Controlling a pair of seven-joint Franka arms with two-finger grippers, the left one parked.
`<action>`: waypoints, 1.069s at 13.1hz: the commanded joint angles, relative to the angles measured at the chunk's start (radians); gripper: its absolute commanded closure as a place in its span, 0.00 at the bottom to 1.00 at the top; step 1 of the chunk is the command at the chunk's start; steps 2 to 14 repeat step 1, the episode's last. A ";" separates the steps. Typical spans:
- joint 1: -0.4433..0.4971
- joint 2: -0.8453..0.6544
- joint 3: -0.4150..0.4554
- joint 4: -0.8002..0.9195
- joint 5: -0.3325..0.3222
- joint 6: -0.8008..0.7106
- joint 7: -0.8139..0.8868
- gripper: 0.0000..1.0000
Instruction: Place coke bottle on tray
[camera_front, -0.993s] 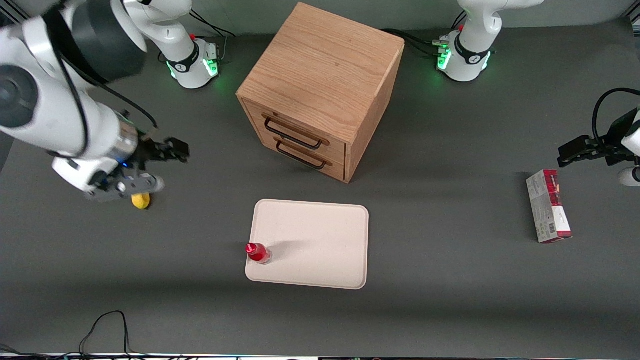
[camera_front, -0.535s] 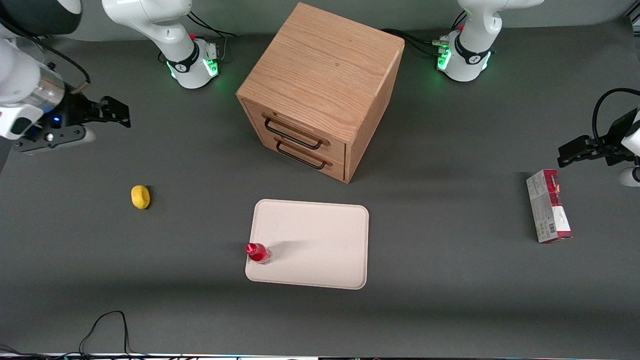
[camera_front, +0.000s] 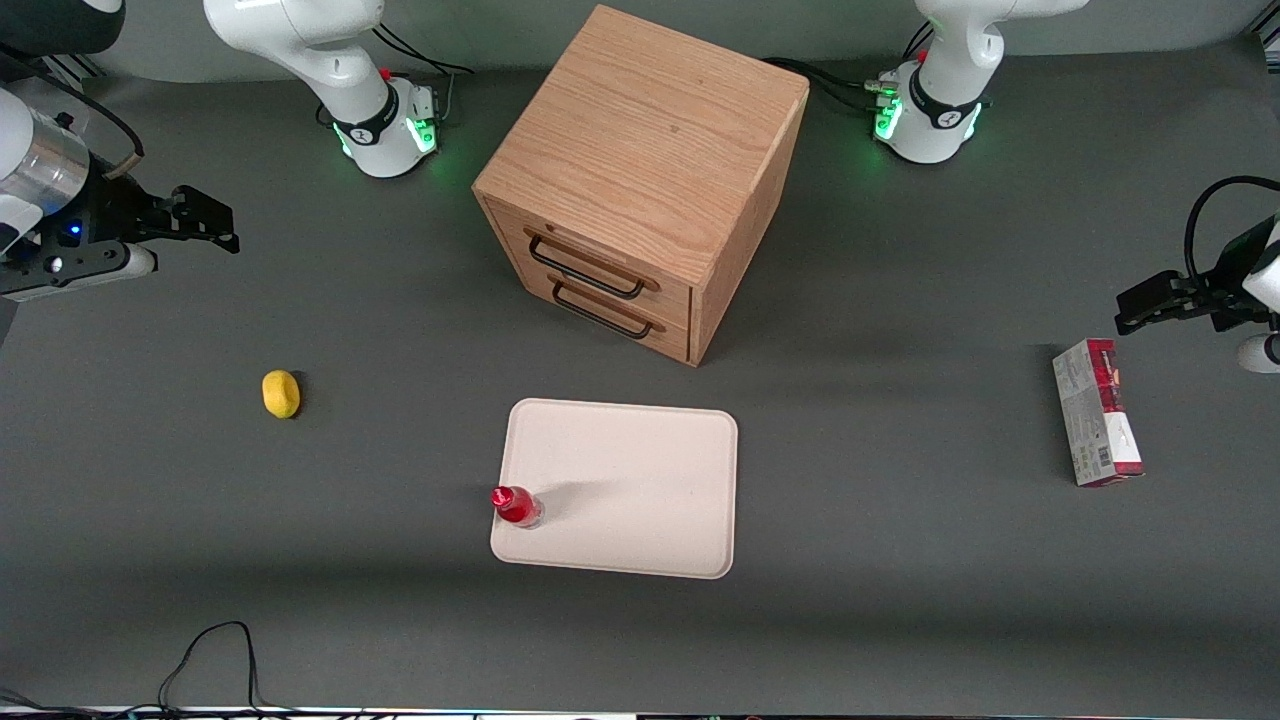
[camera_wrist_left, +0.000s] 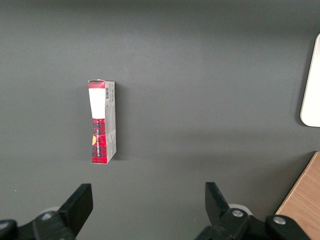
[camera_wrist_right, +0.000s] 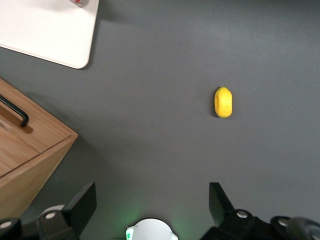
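The coke bottle (camera_front: 516, 505), tiny and red with a red cap, stands upright on the cream-white tray (camera_front: 640, 480). It is at the tray's corner nearest the front camera, toward the working arm's end. My right gripper (camera_front: 213, 222) hangs open and empty at the working arm's end of the table, well away from the tray and farther from the front camera. The right wrist view shows its two spread fingers (camera_wrist_right: 82, 202) above bare table, with a corner of the tray (camera_wrist_right: 45, 30) in sight.
A small yellow lemon-like object (camera_front: 281, 393) lies on the table between the gripper and the tray, also in the right wrist view (camera_wrist_right: 223, 102). A wooden two-drawer box (camera_front: 640, 170) stands farther from the front camera than the tray. A red-and-grey carton (camera_front: 1097, 410) lies toward the parked arm's end.
My right gripper has pulled back from above the yellow object toward the working arm's end and farther from the front camera. The bottle and tray have not moved.
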 joint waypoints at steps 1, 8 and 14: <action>-0.004 0.016 -0.006 0.041 0.037 0.004 -0.010 0.00; -0.004 0.016 -0.006 0.041 0.037 0.004 -0.010 0.00; -0.004 0.016 -0.006 0.041 0.037 0.004 -0.010 0.00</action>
